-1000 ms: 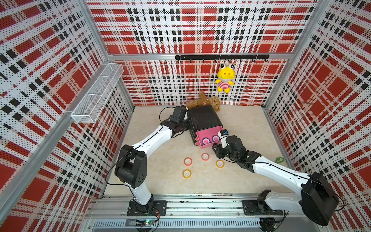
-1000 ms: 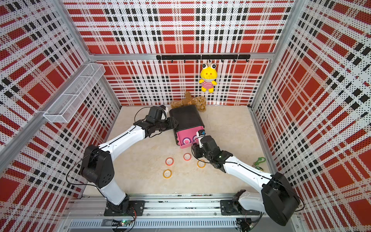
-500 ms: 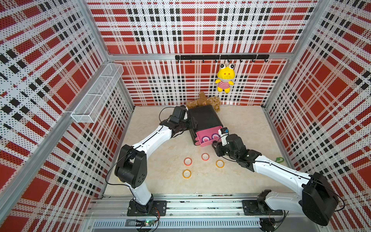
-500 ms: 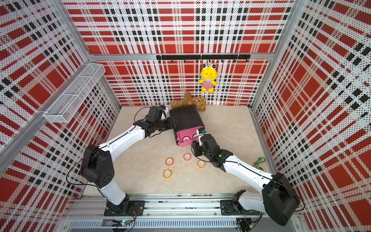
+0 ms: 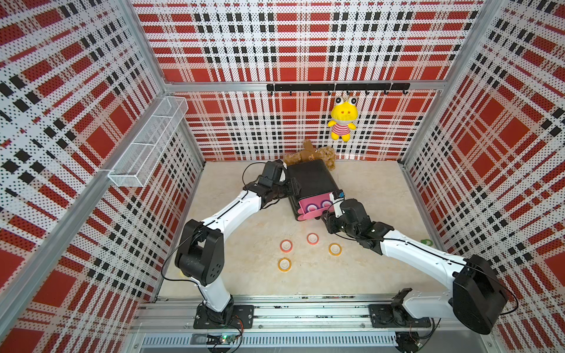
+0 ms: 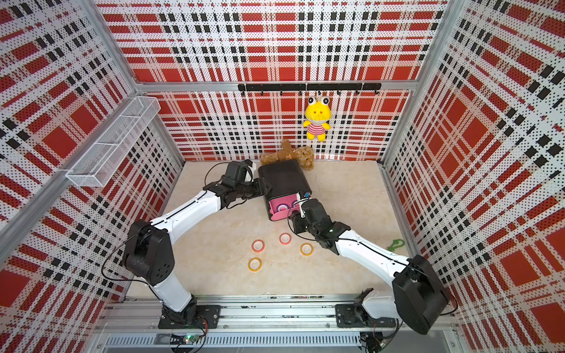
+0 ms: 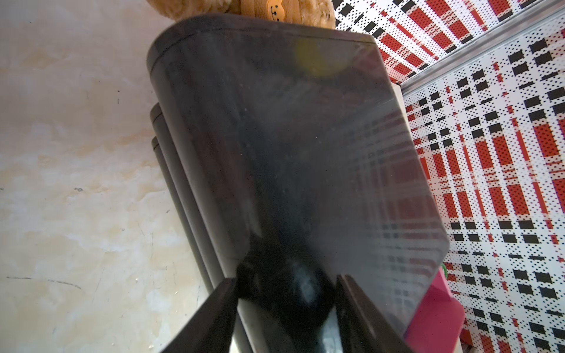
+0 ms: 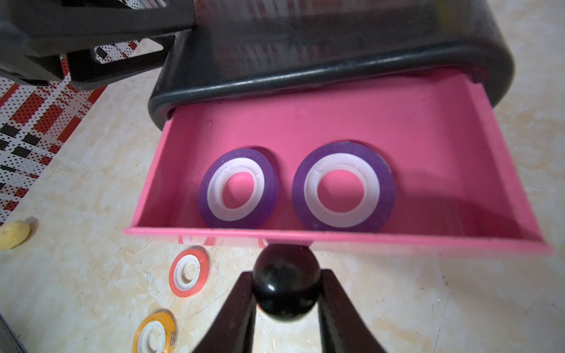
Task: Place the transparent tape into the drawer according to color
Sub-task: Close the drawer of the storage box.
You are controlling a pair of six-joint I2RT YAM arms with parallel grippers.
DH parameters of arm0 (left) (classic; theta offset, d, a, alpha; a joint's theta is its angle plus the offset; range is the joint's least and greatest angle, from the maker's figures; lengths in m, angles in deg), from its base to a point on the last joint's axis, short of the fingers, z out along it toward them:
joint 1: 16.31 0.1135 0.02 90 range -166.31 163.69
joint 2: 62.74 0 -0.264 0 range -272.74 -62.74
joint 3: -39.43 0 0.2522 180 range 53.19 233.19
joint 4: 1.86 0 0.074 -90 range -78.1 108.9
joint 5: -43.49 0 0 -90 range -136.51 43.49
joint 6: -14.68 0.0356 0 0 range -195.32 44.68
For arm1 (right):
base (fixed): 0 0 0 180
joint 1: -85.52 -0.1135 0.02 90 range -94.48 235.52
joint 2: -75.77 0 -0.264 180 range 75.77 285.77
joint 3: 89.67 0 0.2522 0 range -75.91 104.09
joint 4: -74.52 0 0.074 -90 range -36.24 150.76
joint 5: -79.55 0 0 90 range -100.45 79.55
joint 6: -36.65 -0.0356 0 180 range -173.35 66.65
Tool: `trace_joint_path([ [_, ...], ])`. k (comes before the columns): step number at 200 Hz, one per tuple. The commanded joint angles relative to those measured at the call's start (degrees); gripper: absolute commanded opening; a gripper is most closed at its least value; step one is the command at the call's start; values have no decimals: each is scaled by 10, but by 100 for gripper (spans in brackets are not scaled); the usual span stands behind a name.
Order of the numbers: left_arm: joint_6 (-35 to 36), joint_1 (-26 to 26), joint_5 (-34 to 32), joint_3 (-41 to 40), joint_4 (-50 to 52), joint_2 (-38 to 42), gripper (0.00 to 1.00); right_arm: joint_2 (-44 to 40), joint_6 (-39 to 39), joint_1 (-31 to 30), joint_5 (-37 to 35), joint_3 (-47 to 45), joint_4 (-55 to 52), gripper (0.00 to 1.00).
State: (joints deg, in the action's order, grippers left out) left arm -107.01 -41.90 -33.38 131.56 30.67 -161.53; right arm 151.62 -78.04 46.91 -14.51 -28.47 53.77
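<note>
there are six tape rings (image 5: pixel 335 249): two purple ones (image 8: pixel 232 214), two red ones (image 5: pixel 286 245) and two yellow ones (image 5: pixel 284 264). there is one black cabinet (image 5: pixel 310 178) with one pink drawer (image 8: pixel 336 122) pulled out, one wire basket (image 5: pixel 146 143) and one hook rail (image 5: pixel 336 87). there are two soft toys (image 5: pixel 342 119), two robot arms (image 5: pixel 235 207) and one small green thing (image 6: pixel 396 244).

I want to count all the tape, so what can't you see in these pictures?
Lower tiers inside the cabinet: under the open pink drawer, every view.
Small yellow lump: too blurred to name, right wrist view.
Between the fingers of the left gripper: dark blur, left wrist view.
</note>
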Motion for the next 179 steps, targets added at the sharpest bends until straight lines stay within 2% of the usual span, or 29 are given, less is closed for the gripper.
trace_joint_path([
  [1, 11, 1, 8, 0, 0, -16, 58, 6, 16, -1, -12, 33, 37, 36],
  [179, 17, -2, 16, 6, 1, -26, 57, 91, 34, -1, -24, 112, 94, 37],
])
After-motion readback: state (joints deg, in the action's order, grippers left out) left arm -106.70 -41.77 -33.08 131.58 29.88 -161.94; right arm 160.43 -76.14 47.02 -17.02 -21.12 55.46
